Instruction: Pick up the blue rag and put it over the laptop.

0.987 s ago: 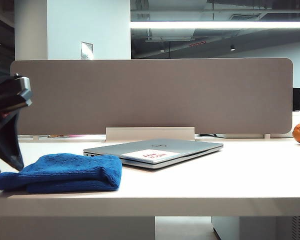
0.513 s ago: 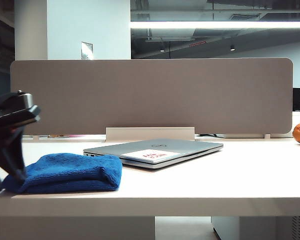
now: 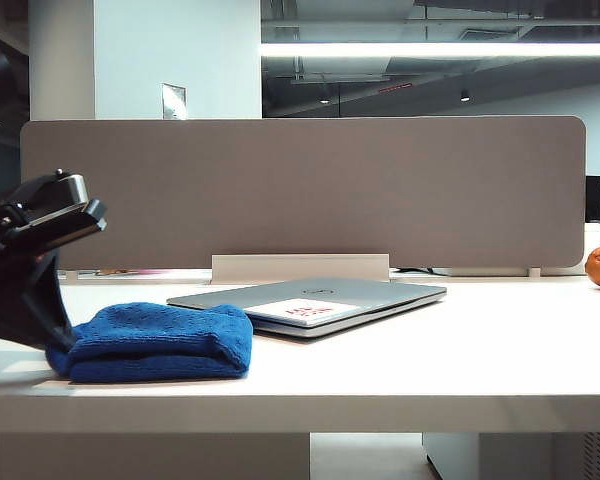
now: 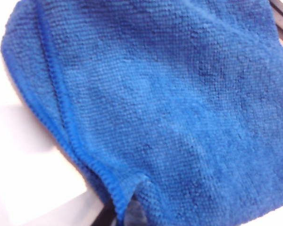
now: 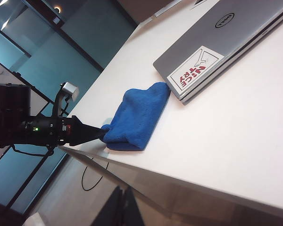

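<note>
Blue rag (image 3: 155, 343), terry-knit, folded in soft lump, now bunched shorter than a second ago, its near end pushed toward laptop (image 3: 310, 303). Left hand (image 3: 62, 350) has come in at rag's outer end, clenched on it (fingertips buried in cloth). Laptop: thin silver-grey slab, closed, red-white sticker. Both on white table (image 3: 460, 370). Right hand shut, empty and still above table.

An office. A grey divider screen (image 3: 300, 190) stands behind the white counter (image 3: 430, 370). Exposed ceiling and strip light (image 3: 440, 49) run overhead, with glass walls (image 5: 61, 61) nearby.
</note>
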